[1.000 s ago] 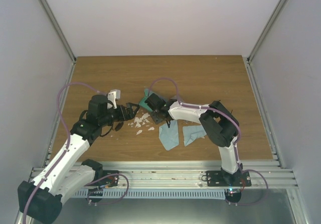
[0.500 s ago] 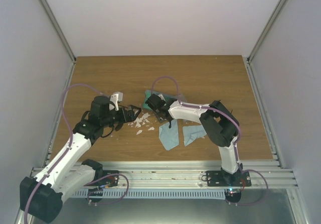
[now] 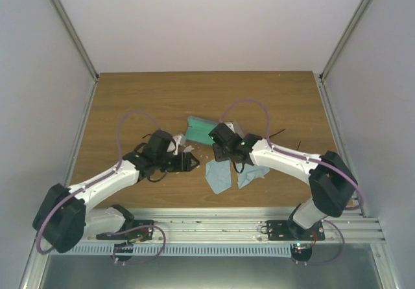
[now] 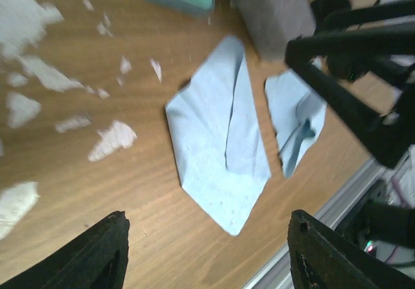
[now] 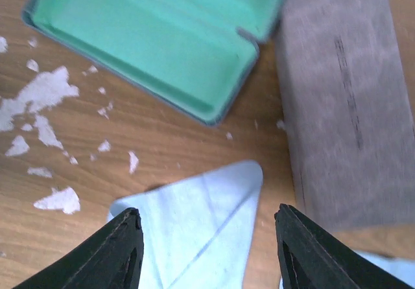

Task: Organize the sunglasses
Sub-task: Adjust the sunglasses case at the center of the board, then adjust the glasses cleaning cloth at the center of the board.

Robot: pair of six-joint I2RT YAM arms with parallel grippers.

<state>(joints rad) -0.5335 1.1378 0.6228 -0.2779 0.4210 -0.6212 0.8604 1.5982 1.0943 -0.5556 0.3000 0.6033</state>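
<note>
Green lining lies bare in the open case point(image 5: 149, 43): nothing sits in it, so by the look of things the sunglasses are not yet packed and most of the task is left. Neither wrist view shows the sunglasses at all. From above, a thin dark wiry shape point(image 3: 277, 133) lies on the wooden table point(image 3: 142, 101) beyond the right forearm and may be one pair, but it is too small to tell, and the second pair I cannot find. The left gripper point(image 4: 207, 256) hangs low over the wood with its fingers spread wide and nothing between them. The right gripper point(image 5: 211, 250) is likewise parted and empty, hovering just on the near side of the open case. Right of that case in the right wrist view lies a grey case point(image 5: 337, 94), closed as far as I can see. Nearer the arms lie a larger folded cloth point(image 4: 220, 140) and a smaller crumpled cloth point(image 4: 295, 120), both light blue, with a narrow strip of wood between them. Left of the cloths, white flecks point(image 4: 110, 140) are scattered over the table. Both grippers crowd the same patch by the cases, so each arm likely stands in the other's way, and the cloths lie under any approach from the near side.
</note>
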